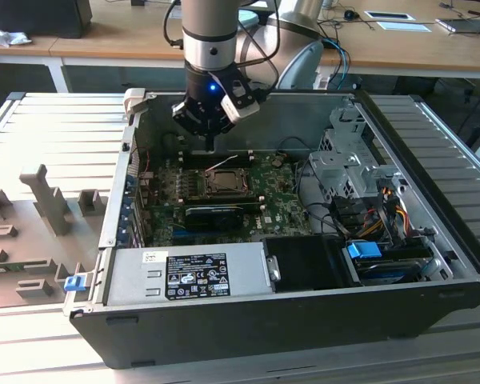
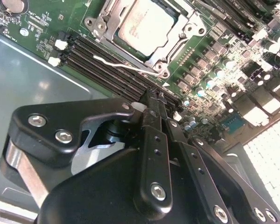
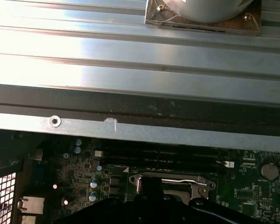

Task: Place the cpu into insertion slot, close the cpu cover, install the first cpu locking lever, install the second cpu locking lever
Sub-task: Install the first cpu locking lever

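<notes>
Open black desktop computer case [image 1: 432, 264] lying on its side on a ribbed metal bench, green motherboard [image 1: 280, 200] exposed, the socket as landmark: the dull silver-grey square cpu [image 2: 144, 25] sits seated flat in it, framed by the thin grey metal cpu cover [image 2: 115, 18], which looks already lowered around the chip. One thin wire locking lever [image 2: 126, 66] lies unlatched just beside the socket, toward the black memory slots [image 2: 102, 60]. Black robot gripper [image 1: 210, 142] hovers above the memory slots beside the socket, fingers drawn together and apparently empty, probably poised to work that lever.
</notes>
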Motion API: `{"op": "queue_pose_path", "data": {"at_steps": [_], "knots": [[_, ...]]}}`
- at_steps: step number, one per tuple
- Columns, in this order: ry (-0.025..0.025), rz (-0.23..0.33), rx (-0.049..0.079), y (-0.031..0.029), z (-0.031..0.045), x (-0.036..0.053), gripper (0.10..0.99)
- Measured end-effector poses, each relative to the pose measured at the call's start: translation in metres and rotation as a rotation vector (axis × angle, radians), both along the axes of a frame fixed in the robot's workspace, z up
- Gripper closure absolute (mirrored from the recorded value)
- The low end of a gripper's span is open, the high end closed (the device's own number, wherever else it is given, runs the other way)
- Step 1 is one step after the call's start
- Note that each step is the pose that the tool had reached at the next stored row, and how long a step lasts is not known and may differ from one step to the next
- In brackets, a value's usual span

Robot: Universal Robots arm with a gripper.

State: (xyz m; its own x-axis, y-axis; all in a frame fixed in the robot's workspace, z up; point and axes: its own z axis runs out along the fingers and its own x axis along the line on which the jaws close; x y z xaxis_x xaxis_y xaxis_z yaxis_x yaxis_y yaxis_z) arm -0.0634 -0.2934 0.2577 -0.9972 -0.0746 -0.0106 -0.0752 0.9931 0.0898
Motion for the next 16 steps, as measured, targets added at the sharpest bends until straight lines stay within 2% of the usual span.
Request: {"op": "queue_pose_path", "data": {"at_steps": [11, 13, 14, 16], "knots": [[0.0000, 0.000, 0.000, 0.0000, 0.0000, 0.0013, 0.984], [0.0000, 0.000, 0.009, 0.0000, -0.0005, 0.0035, 0.984], [0.0000, 0.000, 0.031, -0.0004, -0.0015, 0.0066, 0.984], [0.0000, 0.000, 0.044, -0.0007, -0.0025, 0.0080, 0.984]]}}
